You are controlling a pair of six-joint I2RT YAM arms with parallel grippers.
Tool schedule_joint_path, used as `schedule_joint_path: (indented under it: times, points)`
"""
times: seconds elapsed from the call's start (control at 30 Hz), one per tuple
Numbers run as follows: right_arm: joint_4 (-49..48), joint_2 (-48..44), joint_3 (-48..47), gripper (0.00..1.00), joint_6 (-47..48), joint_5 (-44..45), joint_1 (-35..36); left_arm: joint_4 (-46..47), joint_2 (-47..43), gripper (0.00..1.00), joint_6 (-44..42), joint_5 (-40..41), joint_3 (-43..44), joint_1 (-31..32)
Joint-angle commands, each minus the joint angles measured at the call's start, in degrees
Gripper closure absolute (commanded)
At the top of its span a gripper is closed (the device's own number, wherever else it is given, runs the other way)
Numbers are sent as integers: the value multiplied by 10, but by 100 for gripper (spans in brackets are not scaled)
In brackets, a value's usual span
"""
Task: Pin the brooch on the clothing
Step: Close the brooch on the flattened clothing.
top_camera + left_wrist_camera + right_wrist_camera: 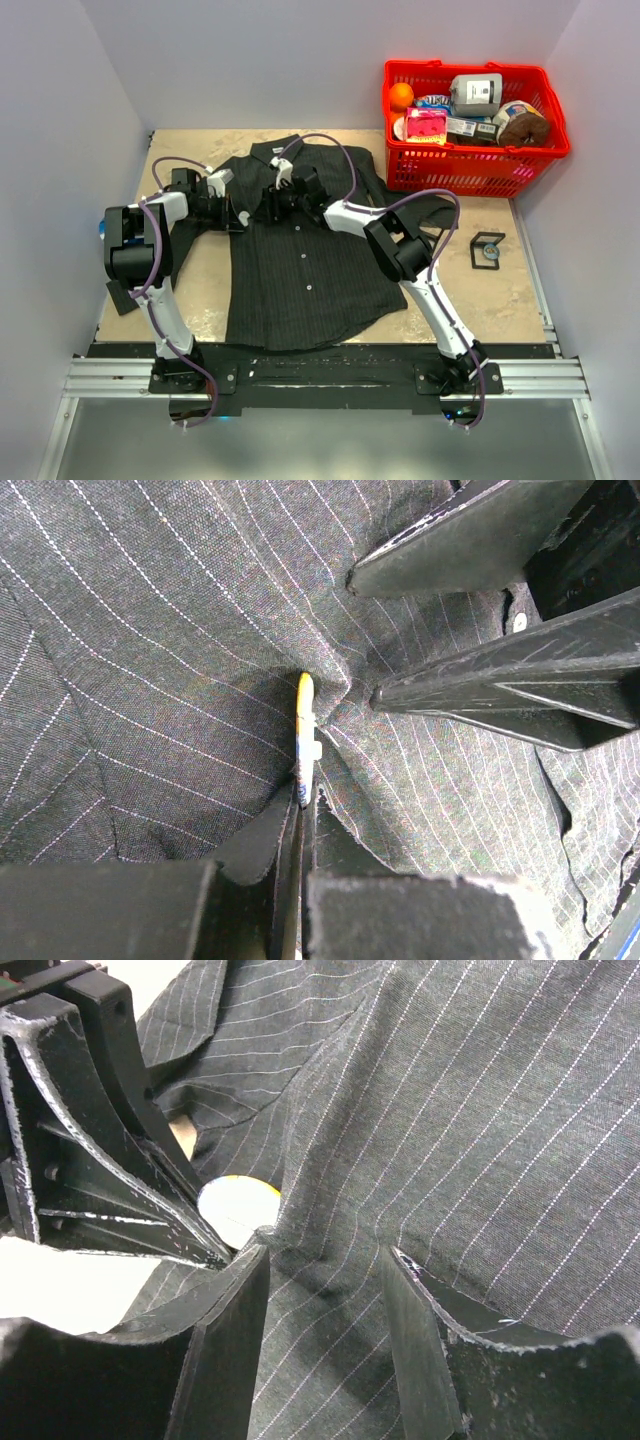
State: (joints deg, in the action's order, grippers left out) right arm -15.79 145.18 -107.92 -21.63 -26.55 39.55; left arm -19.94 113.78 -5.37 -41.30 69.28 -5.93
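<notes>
**Brooch at the cloth, pinning not yet confirmed**

My left gripper (300, 806) is clenched on the brooch (305, 730), a thin disc with a pale face and a yellow rim, seen edge-on from the left wrist. The disc's far edge presses into a pucker of the shirt (300, 280), and the pinstripes gather toward that point. My right gripper (328, 1257) stands released just beside it, its jaws apart to either side of a raised fold of the same cloth and, as far as I can see, not pinching it. In the top view both grippers meet over the shirt's upper chest, below the collar, and the shirt lies flat on the table (505, 290). I judge the task midway: the brooch is brought to the cloth. Whether its pin has pierced the cloth I cannot tell. Fastening and letting go remain.
</notes>
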Motion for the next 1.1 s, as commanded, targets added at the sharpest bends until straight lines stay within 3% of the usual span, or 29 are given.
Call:
schedule_joint_path:
  times: [0.0,1.07]
  points:
    - [1,12,-31,48,-7,-1,6,1,16,100,-16,21,4,4]
    - [36,65,-99,53,-5,11,32,0,13,100,-16,25,4,9]
